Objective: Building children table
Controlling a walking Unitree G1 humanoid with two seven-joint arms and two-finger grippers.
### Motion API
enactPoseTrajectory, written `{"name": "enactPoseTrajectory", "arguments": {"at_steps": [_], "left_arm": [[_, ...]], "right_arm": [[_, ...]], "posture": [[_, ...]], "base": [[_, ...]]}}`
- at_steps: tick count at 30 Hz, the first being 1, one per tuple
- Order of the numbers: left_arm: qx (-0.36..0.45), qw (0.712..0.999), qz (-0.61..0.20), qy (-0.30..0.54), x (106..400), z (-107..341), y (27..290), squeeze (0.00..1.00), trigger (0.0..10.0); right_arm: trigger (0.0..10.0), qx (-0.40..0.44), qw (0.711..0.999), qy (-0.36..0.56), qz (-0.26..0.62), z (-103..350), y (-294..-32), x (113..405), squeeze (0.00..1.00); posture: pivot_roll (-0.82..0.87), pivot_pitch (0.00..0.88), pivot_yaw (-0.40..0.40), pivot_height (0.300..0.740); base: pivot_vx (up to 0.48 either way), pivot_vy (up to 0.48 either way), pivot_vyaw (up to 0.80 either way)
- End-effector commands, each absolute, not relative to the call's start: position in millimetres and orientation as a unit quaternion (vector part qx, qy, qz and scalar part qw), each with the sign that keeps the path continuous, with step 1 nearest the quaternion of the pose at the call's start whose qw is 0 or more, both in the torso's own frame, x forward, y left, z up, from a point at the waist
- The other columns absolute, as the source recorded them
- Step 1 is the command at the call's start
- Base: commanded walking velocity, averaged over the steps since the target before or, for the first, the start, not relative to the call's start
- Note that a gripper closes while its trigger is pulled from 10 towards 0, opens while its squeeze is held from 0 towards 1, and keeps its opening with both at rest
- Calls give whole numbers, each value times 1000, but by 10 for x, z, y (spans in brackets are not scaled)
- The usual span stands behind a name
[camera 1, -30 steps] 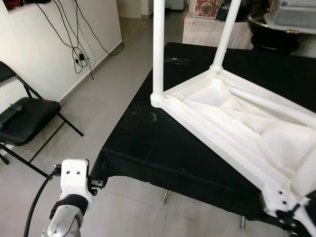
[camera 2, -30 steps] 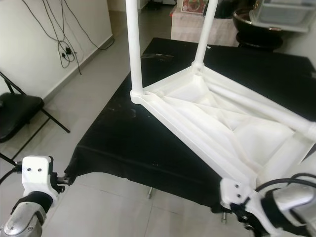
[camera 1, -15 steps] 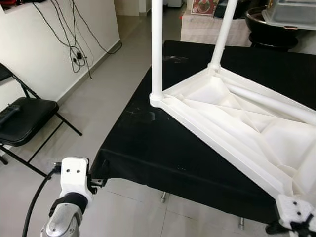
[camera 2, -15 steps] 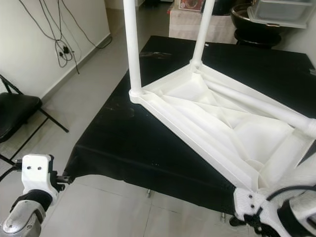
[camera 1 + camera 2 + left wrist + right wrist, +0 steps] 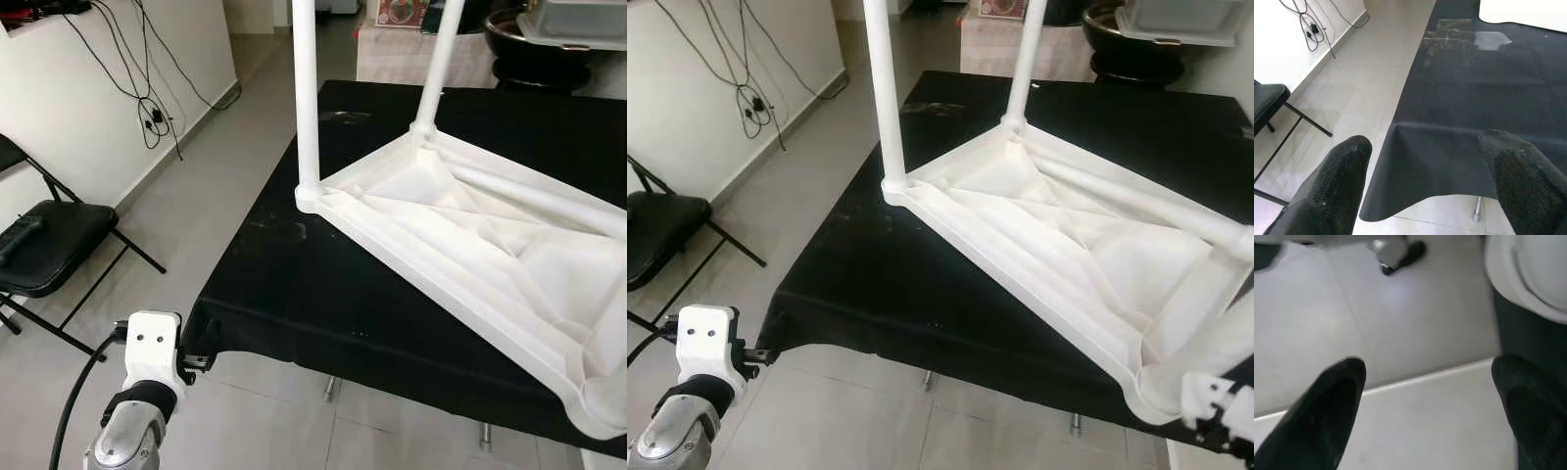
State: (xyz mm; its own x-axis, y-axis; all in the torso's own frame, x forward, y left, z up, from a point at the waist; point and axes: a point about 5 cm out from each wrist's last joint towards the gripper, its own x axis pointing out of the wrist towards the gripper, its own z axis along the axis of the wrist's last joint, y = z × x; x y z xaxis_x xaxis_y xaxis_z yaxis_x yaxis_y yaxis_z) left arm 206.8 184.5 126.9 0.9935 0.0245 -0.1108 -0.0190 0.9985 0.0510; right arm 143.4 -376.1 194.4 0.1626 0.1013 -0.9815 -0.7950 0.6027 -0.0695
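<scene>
Both claws spread, empty: left claw (image 5: 1420, 191) low; right claw (image 5: 1430, 411) should seat a leg squarely in the tabletop (image 5: 470, 235) near corner socket.

We see the children table (image 5: 470, 245), a white plastic piece, lying upside down on the black-covered desk (image 5: 294, 284), its ribbed underside facing up. Two white round legs stand upright in its far corners: the left leg (image 5: 306, 98) at the corner nearest the left gripper (image 5: 1425, 186), and a second leg (image 5: 436, 69) farther back, leaning slightly. A third leg (image 5: 1136, 201) lies flat across the underside. The near corner (image 5: 1151, 387) sticks out past the desk edge, just beside the right gripper (image 5: 1430, 416), whose fingers (image 5: 1327, 406) are spread and point at the floor.
</scene>
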Motion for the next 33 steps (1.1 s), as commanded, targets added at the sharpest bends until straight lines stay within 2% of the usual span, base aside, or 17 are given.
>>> {"name": "enactPoseTrajectory", "arguments": {"at_steps": [1,6,11,15,16,17,19,20,21,25,26,33], "left_arm": [[36,997,9,65,2065,1246,1873,0,10000],[37,997,10,65,2063,1248,1877,0,10000],[37,997,11,65,2060,1251,1878,0,10000],[36,997,12,65,2060,1250,1879,0,10000],[36,997,13,65,2057,1249,1885,0,10000],[36,997,13,65,2057,1249,1885,0,10000],[36,997,15,65,2054,1248,1890,0,10000],[36,997,15,65,2054,1248,1890,0,10000],[36,997,15,65,2053,1248,1891,0,10000],[36,997,15,65,2053,1246,1887,0,10000],[35,997,14,66,2052,1245,1877,0,10000],[36,997,15,65,2050,1255,1875,0,10000]], "right_arm": [[10000,-327,713,547,293,2093,-3839,1482,0],[10000,-327,733,515,300,2213,-3837,1515,0],[10000,-332,732,518,293,2237,-3872,1513,0],[10000,-346,735,528,249,2243,-4007,1527,0],[10000,-350,778,484,195,2313,-4112,1651,0],[10000,-350,778,484,195,2313,-4112,1651,0],[10000,-337,812,433,198,2363,-4081,1746,0],[10000,-337,812,433,198,2363,-4081,1746,0],[10000,-326,828,388,242,2386,-3956,1796,0],[10000,-304,842,340,289,2396,-3796,1846,0],[10000,-281,849,285,346,2397,-3570,1908,0],[10000,-255,841,221,422,2394,-3212,1993,0]], "posture": [[-122,96,20,740],[-119,100,19,740],[-119,102,19,740],[-113,103,18,740],[-114,104,17,740],[-114,104,17,740],[-114,104,17,740],[-114,104,17,740],[-113,105,16,740],[-113,105,16,740],[-112,108,15,740],[-103,110,12,740]], "base": [[0,0,0],[0,0,0],[0,0,0],[0,0,0],[0,0,0],[0,0,0],[0,0,0],[0,0,0],[0,0,0],[0,0,0],[0,0,0],[0,0,0]]}}
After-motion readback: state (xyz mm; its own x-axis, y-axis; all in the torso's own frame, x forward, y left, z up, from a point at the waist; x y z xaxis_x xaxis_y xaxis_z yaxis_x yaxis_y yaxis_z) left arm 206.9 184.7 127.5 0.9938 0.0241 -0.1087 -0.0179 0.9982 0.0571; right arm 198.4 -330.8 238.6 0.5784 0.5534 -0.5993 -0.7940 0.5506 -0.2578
